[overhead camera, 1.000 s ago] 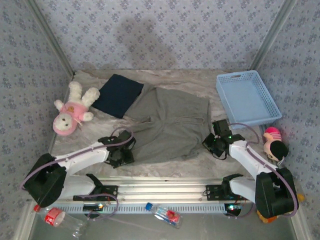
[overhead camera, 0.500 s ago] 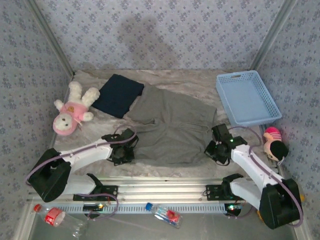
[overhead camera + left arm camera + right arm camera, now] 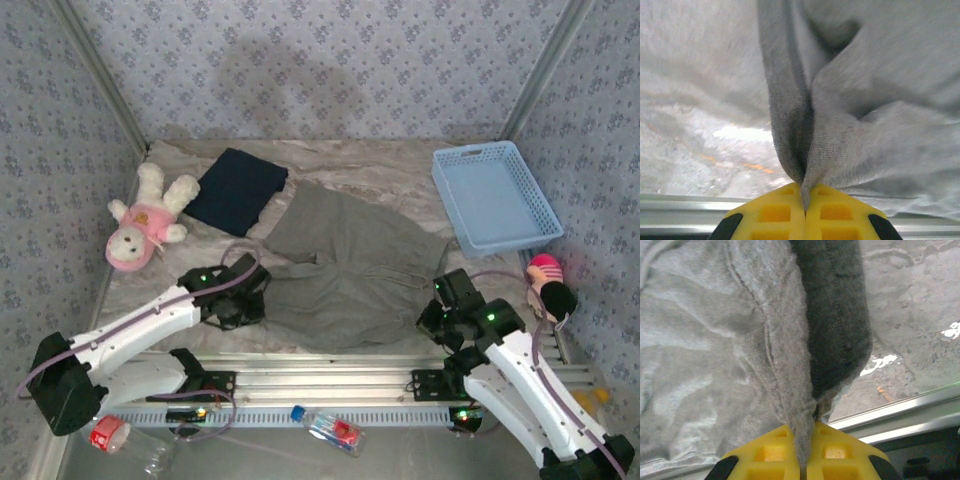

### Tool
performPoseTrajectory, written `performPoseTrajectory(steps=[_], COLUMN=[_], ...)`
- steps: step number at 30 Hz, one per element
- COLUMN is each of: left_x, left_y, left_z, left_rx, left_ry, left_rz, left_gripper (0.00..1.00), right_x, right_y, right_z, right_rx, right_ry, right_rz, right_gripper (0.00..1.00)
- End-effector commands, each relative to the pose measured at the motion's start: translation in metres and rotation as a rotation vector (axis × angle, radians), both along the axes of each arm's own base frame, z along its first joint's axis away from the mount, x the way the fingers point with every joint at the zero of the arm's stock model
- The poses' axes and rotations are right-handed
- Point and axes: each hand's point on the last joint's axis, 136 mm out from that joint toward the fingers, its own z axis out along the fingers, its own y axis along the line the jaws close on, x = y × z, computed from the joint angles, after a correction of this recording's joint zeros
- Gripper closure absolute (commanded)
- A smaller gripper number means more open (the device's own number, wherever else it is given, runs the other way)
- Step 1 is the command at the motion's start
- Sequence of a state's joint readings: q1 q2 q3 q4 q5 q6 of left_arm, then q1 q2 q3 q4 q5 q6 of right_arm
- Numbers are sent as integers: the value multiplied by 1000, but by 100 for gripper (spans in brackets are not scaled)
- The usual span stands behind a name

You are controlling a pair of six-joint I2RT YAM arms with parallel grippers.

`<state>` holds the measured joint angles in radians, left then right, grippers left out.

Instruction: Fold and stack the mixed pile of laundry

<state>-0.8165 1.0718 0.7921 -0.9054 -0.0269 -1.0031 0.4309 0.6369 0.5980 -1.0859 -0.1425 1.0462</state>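
- Left gripper (image 3: 805, 197), seven o'clock: pinched shut on the olive-grey garment (image 3: 350, 270), at its near hem.
- It lies mid-table; navy garment (image 3: 238, 188) at eleven.
- Right gripper (image 3: 802, 432), five o'clock: likewise clamped on that hem.
- Likely the first fold; next, carry both corners toward twelve together.

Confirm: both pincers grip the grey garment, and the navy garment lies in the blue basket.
Wrong: the top view shows the navy garment beside the plush toy, not in the blue basket. Left pincer and right pincer do grip the grey garment.
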Motion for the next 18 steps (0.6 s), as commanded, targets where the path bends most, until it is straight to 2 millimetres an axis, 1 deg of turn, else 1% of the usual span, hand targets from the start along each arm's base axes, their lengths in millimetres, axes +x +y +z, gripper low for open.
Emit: performPoseTrajectory(steps=[1, 5, 9, 11, 14, 18], left_x=[36, 76, 118, 139, 173, 221], left_y=[-9, -22, -34, -38, -44, -53], left_z=[38, 74, 100, 107, 121, 132], left_rx=[8, 26, 0, -8, -4, -19], left_ry=[-116, -245, -346, -366, -405, -437], left_rz=[11, 7, 29, 38, 31, 20], left_gripper=[100, 100, 100, 100, 100, 100], right_x=[24, 56, 100, 122, 152, 187], right_y=[11, 15, 12, 7, -5, -24], right_z=[42, 77, 96, 106, 118, 125], right_rx=[38, 6, -1, 12, 19, -20], right_ry=[-77, -172, -255, -302, -342, -364], right_rz=[-12, 28, -21, -70, -133, -186], right_gripper=[100, 100, 100, 100, 100, 100])
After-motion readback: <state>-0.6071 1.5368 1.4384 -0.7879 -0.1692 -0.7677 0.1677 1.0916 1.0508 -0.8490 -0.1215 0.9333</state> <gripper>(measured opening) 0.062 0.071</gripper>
